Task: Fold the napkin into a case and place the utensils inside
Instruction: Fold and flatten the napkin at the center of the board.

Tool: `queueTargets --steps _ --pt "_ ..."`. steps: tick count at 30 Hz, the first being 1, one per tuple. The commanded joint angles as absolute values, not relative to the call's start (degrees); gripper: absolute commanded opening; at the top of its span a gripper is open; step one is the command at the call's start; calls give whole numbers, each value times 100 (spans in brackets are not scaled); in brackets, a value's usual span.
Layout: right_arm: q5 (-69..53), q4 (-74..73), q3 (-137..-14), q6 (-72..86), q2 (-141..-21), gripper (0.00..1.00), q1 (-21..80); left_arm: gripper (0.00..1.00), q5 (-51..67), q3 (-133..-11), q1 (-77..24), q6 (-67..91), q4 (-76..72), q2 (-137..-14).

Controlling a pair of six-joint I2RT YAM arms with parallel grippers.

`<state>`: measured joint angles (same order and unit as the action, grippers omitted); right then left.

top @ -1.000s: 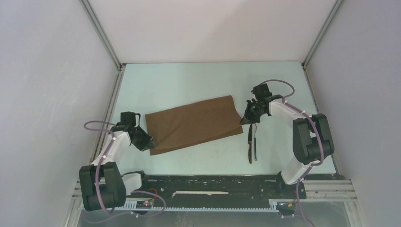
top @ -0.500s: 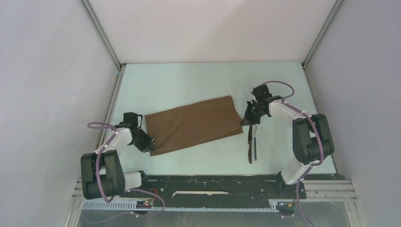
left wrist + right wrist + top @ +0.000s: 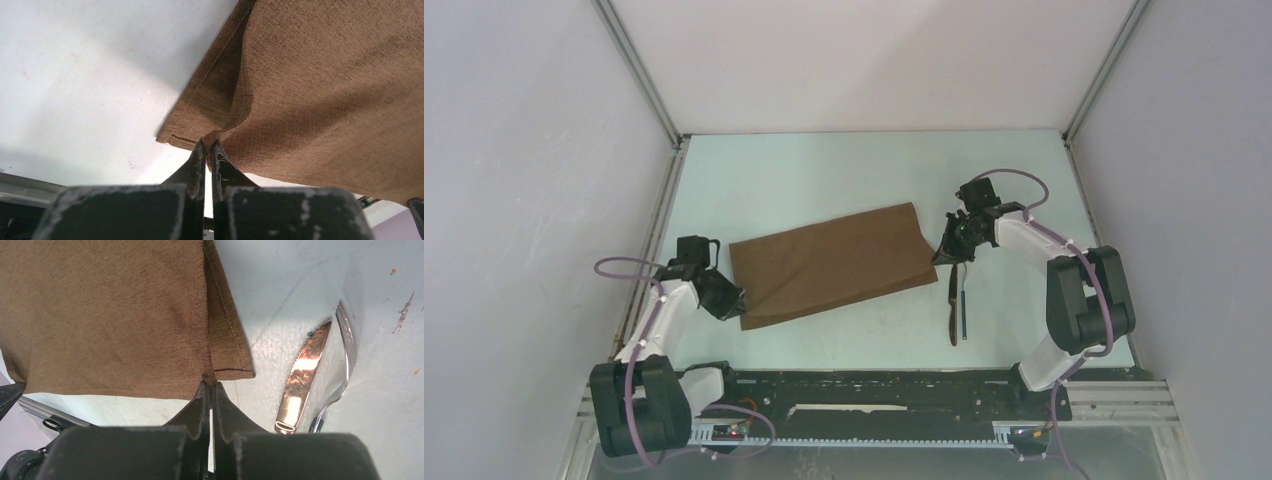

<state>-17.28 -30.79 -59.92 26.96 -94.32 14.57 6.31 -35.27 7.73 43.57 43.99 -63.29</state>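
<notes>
The brown napkin (image 3: 829, 262) lies folded as a long strip across the middle of the table. My left gripper (image 3: 738, 303) is shut on its near left corner, which is pinched up in the left wrist view (image 3: 210, 140). My right gripper (image 3: 942, 256) is shut on the napkin's near right corner, seen in the right wrist view (image 3: 209, 381). The knife (image 3: 951, 302) and the thinner dark-handled fork (image 3: 962, 305) lie side by side just right of the napkin. The knife blade (image 3: 302, 369) and fork tines (image 3: 345, 345) show beside my right fingers.
The table (image 3: 844, 165) is pale and walled on three sides by white panels. A black rail (image 3: 874, 390) runs along the near edge between the arm bases.
The left arm's elbow has shifted slightly while its gripper stays on the napkin corner. The napkin, utensils and right arm have barely moved.
</notes>
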Motion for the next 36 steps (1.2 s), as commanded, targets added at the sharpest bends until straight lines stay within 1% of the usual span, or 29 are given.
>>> queueTargets --steps 1,8,21,36 --pt "-1712 -3190 -5981 2638 -9151 0 1544 0 488 -3603 745 4479 4747 -6065" --pt "-1649 -3212 -5981 2618 -9238 0 1548 0 601 -3376 744 4618 4761 -5878" --pt "-1609 -3016 -5982 2619 -9582 0 1512 0 598 -3117 694 4640 4372 -6297" --pt "-1538 -2812 -5987 2632 -9827 0 1455 0 497 -3177 668 4579 4197 -6619"
